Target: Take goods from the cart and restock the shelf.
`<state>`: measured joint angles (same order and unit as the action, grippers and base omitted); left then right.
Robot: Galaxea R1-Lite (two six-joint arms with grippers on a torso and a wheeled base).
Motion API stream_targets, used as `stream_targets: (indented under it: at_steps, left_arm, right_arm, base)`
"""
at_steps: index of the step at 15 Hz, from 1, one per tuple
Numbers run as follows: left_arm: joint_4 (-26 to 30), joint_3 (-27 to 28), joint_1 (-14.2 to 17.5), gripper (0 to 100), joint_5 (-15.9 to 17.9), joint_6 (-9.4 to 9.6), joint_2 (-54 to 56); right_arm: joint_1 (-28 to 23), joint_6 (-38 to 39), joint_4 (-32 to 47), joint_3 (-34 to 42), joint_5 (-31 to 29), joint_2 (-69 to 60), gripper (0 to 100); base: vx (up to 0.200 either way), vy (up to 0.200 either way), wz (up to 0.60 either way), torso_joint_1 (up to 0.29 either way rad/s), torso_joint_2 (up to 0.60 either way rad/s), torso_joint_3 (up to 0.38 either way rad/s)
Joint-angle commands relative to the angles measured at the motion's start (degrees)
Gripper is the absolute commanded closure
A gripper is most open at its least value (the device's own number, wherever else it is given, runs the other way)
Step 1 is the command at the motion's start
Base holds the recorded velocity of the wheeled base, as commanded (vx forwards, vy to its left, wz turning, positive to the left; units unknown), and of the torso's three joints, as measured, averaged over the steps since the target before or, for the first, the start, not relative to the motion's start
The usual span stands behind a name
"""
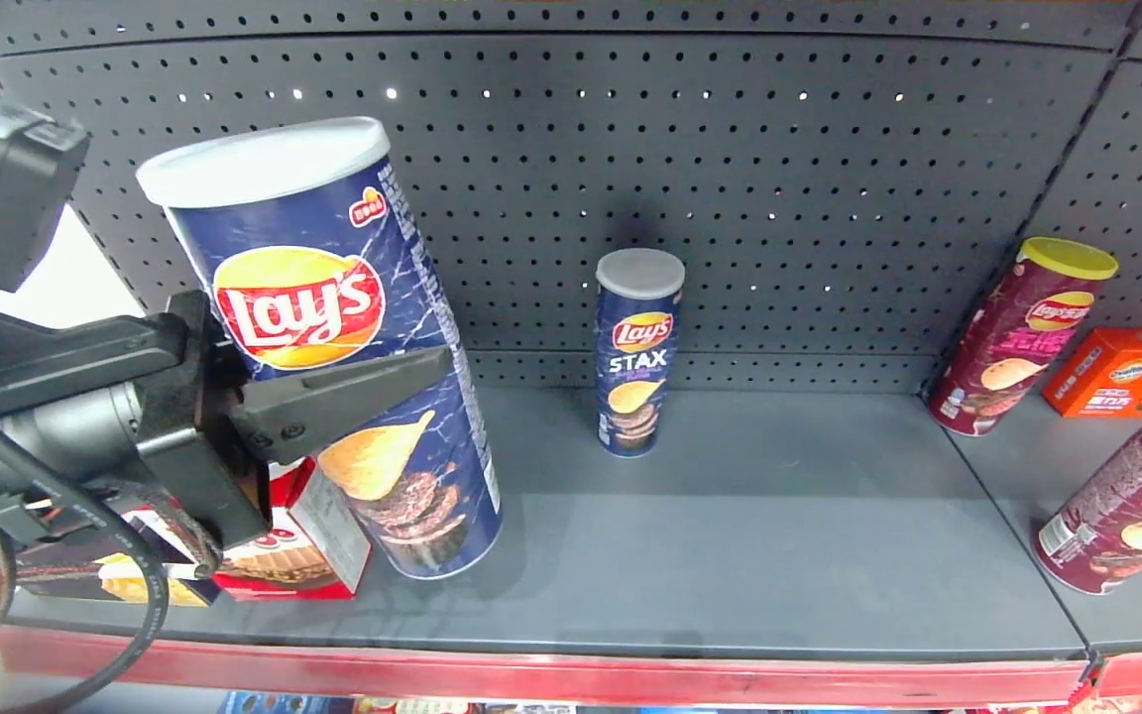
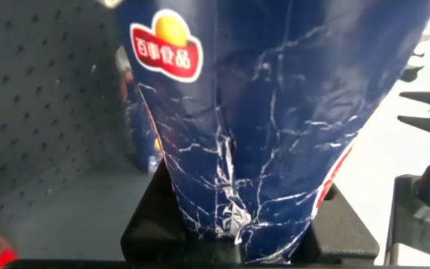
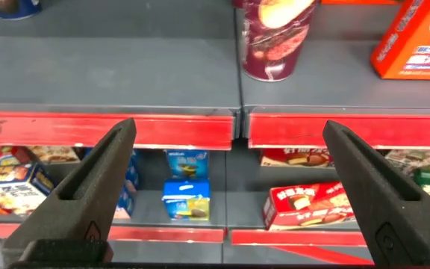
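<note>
Head view: on the grey shelf (image 1: 779,535), at its left part, a large blue chip can (image 1: 333,327) is held tilted, clamped across its middle by the left gripper (image 1: 383,372), beside a red box (image 1: 303,555). The right gripper (image 3: 230,149) is spread open before the shelf's red edge.

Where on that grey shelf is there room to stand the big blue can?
Bare shelf stretches between the small blue can and the maroon cans, forward to the red edge. Crowded: the left corner, boxes beside the big blue can.
</note>
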<state>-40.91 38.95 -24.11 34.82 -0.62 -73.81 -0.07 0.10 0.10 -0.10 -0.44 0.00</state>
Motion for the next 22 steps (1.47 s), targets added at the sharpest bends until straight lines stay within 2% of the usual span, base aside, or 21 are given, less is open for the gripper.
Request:
stream_targets:
  at_steps: [1, 6, 11, 12, 13, 14, 17, 19, 22]
  left_arm:
    - [0.1, 0.0, 0.0, 100, 0.0, 0.01, 0.0]
    - [0.7, 1.8, 0.2, 100, 0.1, -0.26, 0.1]
    - [0.7, -1.0, 0.4, 100, -1.0, -0.26, 1.5]
    - [0.7, -2.1, 1.3, 100, -0.9, -0.35, 2.4]
    - [0.7, -2.4, 2.4, 100, -0.5, -0.87, 2.8]
    - [0.7, -2.5, 2.6, 100, -0.6, -1.31, 2.9]
    - [0.7, -2.1, 2.8, 100, -0.7, -1.4, 2.4]
    - [0.6, -1.5, 2.8, 100, -0.7, -1.4, 1.5]
    - [0.3, -0.8, 2.8, 100, -0.6, -1.4, 0.6]
  right_arm:
    - [0.0, 0.0, 0.0, 0.0, 0.0, 0.1, 0]
    - [0.0, -0.2, 0.2, -0.1, 0.1, 0.2, 0]
    - [1.0, -0.9, 0.1, -0.3, 1.2, 2.5, 0]
    - [2.5, 3.4, 1.1, -17.0, 5.4, 12.6, 0]
    - [3.1, 3.7, 1.0, -18.0, 6.8, 17.9, 0]
    - [4.2, 0.4, 1.0, -18.6, 9.8, 18.8, 0]
    - [5.0, -1.0, 1.0, -25.0, 18.6, 27.2, 0]
    - [6.4, -3.3, 0.5, -25.4, 21.1, 32.0, 0]
    - [14.8, -2.7, -7.7, -25.5, 21.3, 40.1, 0]
  base:
    - [0.0, 0.0, 0.0, 0.0, 0.0, 0.0]
    - [0.0, 0.0, 0.0, 0.0, 0.0, 0.0]
    - [0.0, 0.0, 0.0, 0.0, 0.0, 0.0]
    - [0.0, 0.0, 0.0, 0.0, 0.0, 0.0]
    - [0.0, 0.0, 0.0, 0.0, 0.0, 0.0]
    - [0.0, 0.0, 0.0, 0.0, 0.0, 0.0]
    - [0.0, 0.0, 0.0, 0.0, 0.0, 0.0]
    - [0.0, 0.0, 0.0, 0.0, 0.0, 0.0]
    - [0.0, 0.0, 0.0, 0.0, 0.0, 0.0]
